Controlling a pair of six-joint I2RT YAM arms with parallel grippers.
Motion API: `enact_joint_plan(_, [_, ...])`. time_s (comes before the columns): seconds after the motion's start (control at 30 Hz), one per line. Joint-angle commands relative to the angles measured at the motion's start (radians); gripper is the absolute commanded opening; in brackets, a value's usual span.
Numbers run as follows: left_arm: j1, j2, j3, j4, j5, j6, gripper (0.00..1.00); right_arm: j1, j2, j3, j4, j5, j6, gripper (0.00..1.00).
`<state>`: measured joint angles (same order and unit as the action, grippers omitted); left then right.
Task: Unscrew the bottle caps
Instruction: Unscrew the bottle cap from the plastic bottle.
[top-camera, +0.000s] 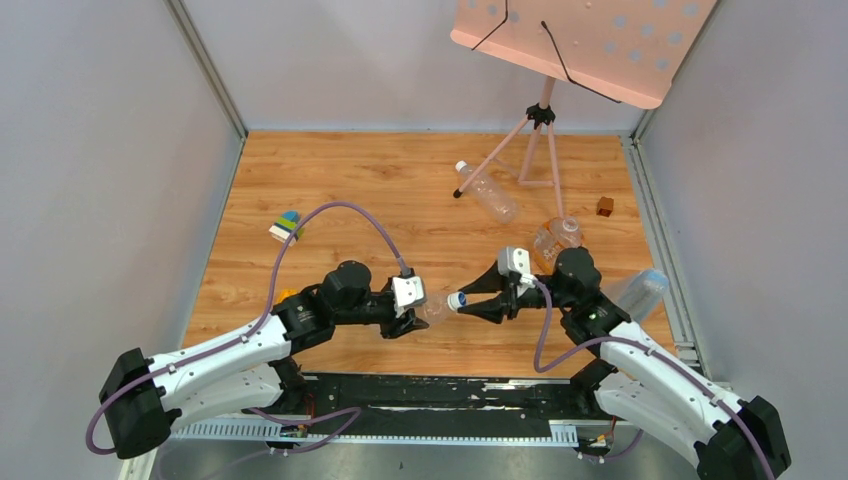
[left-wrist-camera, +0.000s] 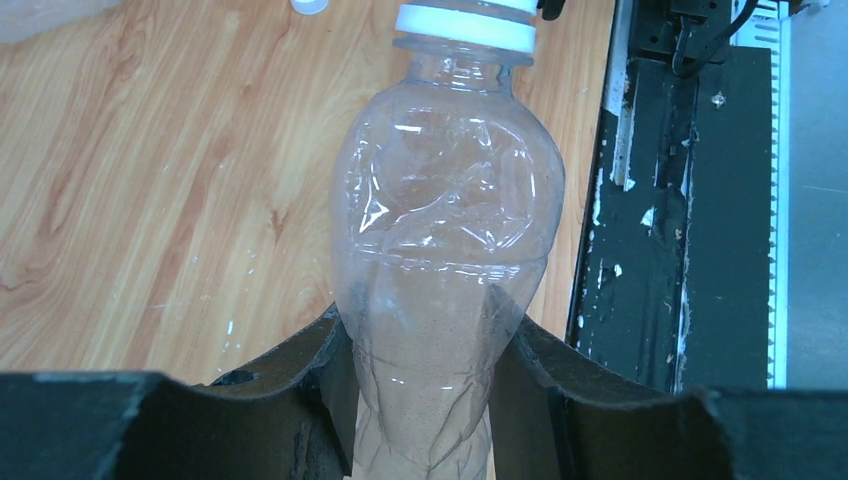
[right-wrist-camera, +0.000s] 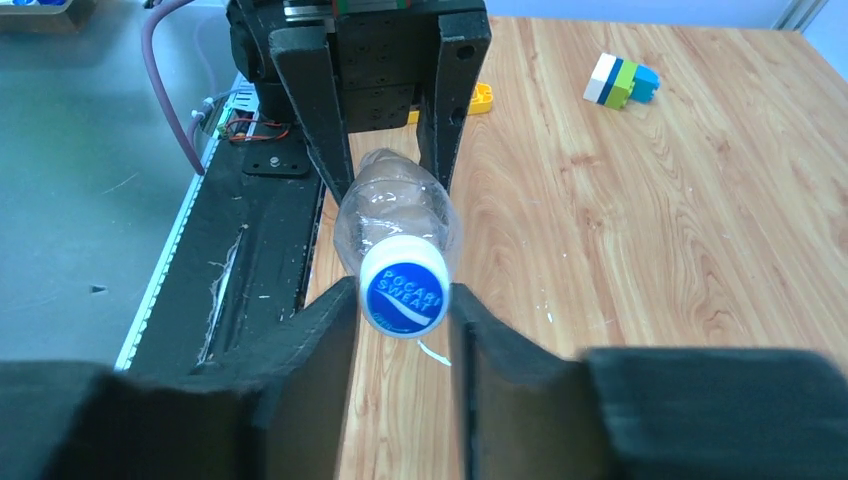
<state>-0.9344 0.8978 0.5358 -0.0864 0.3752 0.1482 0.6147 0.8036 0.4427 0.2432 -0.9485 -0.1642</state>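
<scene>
Blocks: a small stack of toy blocks (top-camera: 286, 226) lies at nine o'clock on the wooden table (top-camera: 350, 180).
Left gripper (left-wrist-camera: 425, 370): clamped on the lower body of a clear plastic bottle (left-wrist-camera: 445, 230), held level near the table's six o'clock edge.
Cap (right-wrist-camera: 404, 285): blue-topped and white-rimmed, on the held bottle's neck, pointing toward three o'clock.
Right gripper (right-wrist-camera: 403, 300): closed on the cap, a finger on either side.
Spare bottle (top-camera: 490, 195): lies at one o'clock, its white cap (top-camera: 461, 167) on.
Brown cube (top-camera: 605, 206): at two o'clock.
</scene>
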Motion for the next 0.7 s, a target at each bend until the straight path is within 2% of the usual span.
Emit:
enact_joint_plan(0.0, [0.019,-0.02,0.006,0.044,-0.058,-0.026,0.04,0.008,-0.004,0.067,-0.028,0.001,0.006,0.47])
enact_joint_plan(0.1, [0.019,-0.025,0.006,0.041,-0.067,-0.025,0.04,0.008,-0.008,0.09,-0.071,0.101,0.225,0.64])
enact_joint_plan(0.23, [0.019,-0.029,0.003,0.043,-0.082,-0.024,0.04,0.008,0.007,0.136,-0.163,0.348,0.507,0.65])
enact_joint_plan(0.4, [0.019,-0.023,0.013,0.046,-0.1,-0.015,0.04,0.006,0.085,0.193,-0.226,0.372,0.72,0.58])
enact_joint_plan(0.53, [0.019,-0.022,0.021,0.042,-0.109,-0.011,0.04,0.007,0.15,0.233,-0.268,0.324,0.763,0.42])
enact_joint_plan(0.67, [0.019,-0.022,0.022,0.036,-0.112,-0.012,0.04,0.007,0.172,0.235,-0.267,0.285,0.762,0.41])
